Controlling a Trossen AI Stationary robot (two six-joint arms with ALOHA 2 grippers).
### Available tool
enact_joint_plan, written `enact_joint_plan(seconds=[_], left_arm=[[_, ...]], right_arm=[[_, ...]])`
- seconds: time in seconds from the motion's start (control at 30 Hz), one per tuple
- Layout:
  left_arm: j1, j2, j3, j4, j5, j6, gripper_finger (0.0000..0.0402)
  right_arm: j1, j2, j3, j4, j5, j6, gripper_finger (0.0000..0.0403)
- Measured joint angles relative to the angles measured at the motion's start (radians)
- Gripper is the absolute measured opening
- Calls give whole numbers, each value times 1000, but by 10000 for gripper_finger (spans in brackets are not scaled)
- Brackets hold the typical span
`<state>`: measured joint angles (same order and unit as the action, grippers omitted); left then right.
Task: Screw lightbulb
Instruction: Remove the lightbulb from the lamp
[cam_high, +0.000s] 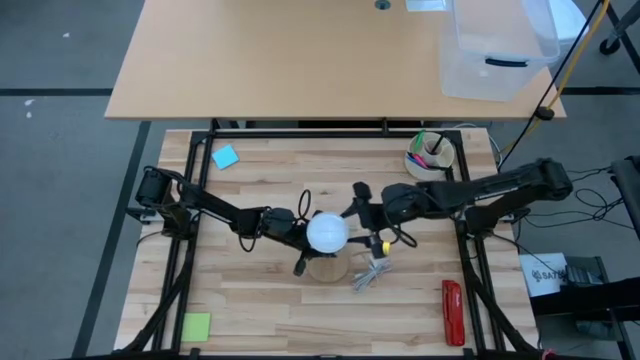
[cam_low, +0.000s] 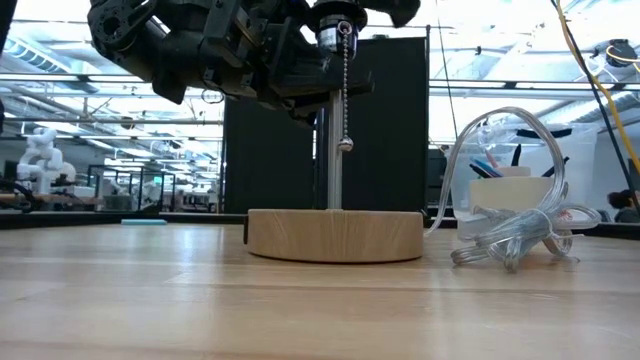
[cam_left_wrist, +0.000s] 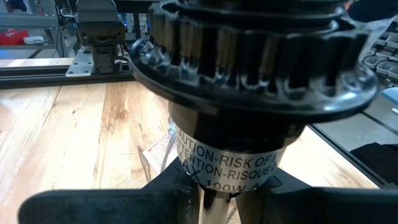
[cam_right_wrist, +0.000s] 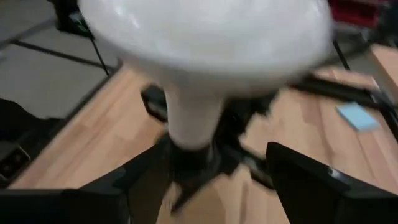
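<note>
My left gripper (cam_high: 296, 232) reaches in from the left at the middle of the desk (cam_high: 250, 290), its jaws drawn narrow around the thin metal stem just below the black socket (cam_left_wrist: 249, 68), bracing the lamp stem above the round wooden base (cam_low: 335, 236). The lightbulb (cam_high: 327, 232) sits directly above that socket, globe up, neck tapering down into it, so its long axis stands upright, in line with the stem. My right gripper (cam_right_wrist: 205, 180) comes from the right side of the desk, and in its wrist view the jaws stand wide, one finger on each side of the bulb's neck with clear gaps, gripping nothing. The bulb lies straight ahead of those jaws, between them, with the globe bulging above the fingers. I judge the bulb is seated in the socket mouth but cannot tell how far the thread has turned in. The right arm is the one placed to turn it; the next move hinges on closing squarely across the upright axis and twisting about it, without tilting the bulb off the thread. A bead chain (cam_low: 345, 90) hangs beside the stem, and a coiled clear cord (cam_low: 515, 235) lies right of the base.
</note>
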<state>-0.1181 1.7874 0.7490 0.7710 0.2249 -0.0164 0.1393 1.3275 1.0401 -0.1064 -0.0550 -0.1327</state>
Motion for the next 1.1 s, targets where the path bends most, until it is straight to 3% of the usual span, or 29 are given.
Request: enact_joint_plan(seconds=[0.47,0.73,0.87,1.1], left_arm=[[0,0,0,5,0,0,64],[0,0,0,6,-7,0,64],[0,0,0,6,-8,0,64],[-1,0,0,6,-31,-1,64]], right_arm=[[177,-204,-13,-353,411,164,261],[349,-366,-201,-355,703,346,261],[424,-426,-341,-208,820,418,261],[456,-352,-541,353,868,307,261]])
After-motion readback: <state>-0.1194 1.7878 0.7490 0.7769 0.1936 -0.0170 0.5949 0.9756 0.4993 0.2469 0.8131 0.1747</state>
